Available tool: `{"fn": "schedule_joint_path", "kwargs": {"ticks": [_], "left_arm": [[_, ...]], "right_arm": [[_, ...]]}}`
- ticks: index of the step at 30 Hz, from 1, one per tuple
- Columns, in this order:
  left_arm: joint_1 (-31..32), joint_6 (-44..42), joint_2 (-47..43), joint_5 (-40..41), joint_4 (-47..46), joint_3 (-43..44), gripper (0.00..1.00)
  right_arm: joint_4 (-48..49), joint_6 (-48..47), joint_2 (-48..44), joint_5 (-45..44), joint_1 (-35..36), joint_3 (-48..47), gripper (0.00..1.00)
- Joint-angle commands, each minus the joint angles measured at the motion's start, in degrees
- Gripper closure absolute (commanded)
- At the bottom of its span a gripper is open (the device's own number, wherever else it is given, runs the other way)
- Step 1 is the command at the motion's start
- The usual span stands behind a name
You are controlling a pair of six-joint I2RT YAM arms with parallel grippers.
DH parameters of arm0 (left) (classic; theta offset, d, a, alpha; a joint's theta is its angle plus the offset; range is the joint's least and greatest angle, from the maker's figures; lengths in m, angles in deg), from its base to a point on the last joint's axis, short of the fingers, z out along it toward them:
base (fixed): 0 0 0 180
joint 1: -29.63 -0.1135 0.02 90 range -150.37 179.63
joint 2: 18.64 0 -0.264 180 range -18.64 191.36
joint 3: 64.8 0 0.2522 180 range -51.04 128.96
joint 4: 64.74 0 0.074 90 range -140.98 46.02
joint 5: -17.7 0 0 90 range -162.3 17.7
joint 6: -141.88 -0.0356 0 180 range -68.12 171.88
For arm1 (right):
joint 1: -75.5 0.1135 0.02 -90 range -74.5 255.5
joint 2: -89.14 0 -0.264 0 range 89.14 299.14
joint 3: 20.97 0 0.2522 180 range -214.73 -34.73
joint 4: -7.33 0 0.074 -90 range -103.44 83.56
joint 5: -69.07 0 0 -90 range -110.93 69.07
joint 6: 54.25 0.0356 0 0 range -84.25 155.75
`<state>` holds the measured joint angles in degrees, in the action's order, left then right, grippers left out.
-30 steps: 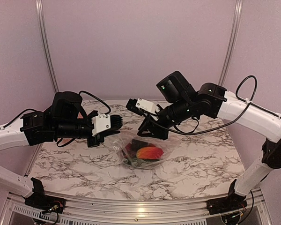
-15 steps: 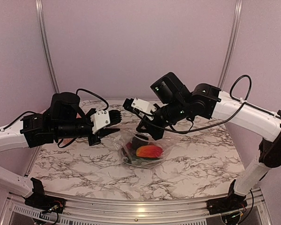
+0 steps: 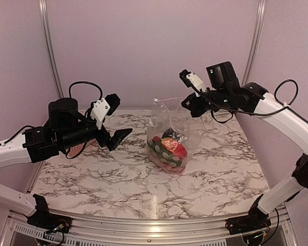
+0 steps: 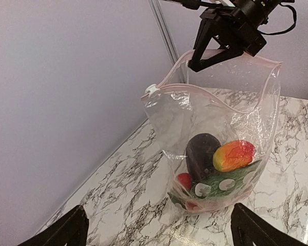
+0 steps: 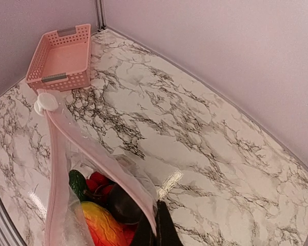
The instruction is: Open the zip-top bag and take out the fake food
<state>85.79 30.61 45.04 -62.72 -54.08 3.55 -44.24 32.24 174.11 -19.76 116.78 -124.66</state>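
Note:
The zip-top bag point(image 3: 167, 123) hangs upright with its mouth open and its bottom on the marble. My right gripper point(image 3: 189, 106) is shut on the bag's pinkish zip rim point(image 5: 100, 159) and holds it up. The fake food point(image 3: 170, 149) lies heaped in the bottom of the bag: an orange-red piece point(image 4: 233, 155), a dark rounded piece point(image 4: 200, 154), small red ones and a green piece with white spots. My left gripper point(image 3: 118, 118) stands wide open to the left of the bag, apart from it and holding nothing. The white zip slider point(image 5: 46, 101) sits at the rim's far end.
A pink slatted basket point(image 5: 61, 59) stands at the far left corner of the marble table point(image 3: 92, 179), near the wall. An aluminium corner post point(image 4: 167, 36) rises behind the bag. The pale walls close in the back and sides.
My right gripper has risen and swung right with the bag's rim, pulling the bag upright. My left gripper has let go, opened wide and drawn back to the left.

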Motion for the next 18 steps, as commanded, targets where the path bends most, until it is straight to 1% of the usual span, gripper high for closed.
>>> {"fn": "schedule_joint_path", "kwargs": {"ticks": [1, 4, 6, 7, 10, 14, 18], "left_arm": [[-3.7, 11.9, 1.3, 0.5, -4.7, -0.7, 0.01], [-6.4, 18.4, 2.8, 1.1, -5.8, -1.0, 0.01], [-7.9, 24.4, 4.3, 4.3, -6.2, -0.8, 0.01], [-8.4, 27.8, 5.1, 5.3, -5.6, -0.5, 0.01], [-9.1, 33.2, 7.2, 7.3, -4.8, 0.1, 0.01], [-9.3, 37.0, 9.0, 5.4, -5.1, -1.0, 0.01], [-9.4, 42.2, 8.2, 0.0, -10.4, -5.9, 0.01]], "right_arm": [[4.9, 2.9, -4.5, -3.4, -4.4, 0.3, 1.0], [5.6, 3.2, -5.4, -5.1, -5.8, 0.4, 1.0], [6.6, 5.2, -5.2, -5.1, -5.9, 1.6, 1.0], [7.5, 6.1, -4.9, -4.4, -5.9, 3.0, 1.0], [13.2, 9.3, -3.6, 0.1, -5.9, 9.3, 1.0], [20.4, 13.8, -0.2, 3.9, -5.6, 14.6, 1.0], [25.7, 16.7, 3.8, 4.1, -2.2, 15.3, 1.0]]}}
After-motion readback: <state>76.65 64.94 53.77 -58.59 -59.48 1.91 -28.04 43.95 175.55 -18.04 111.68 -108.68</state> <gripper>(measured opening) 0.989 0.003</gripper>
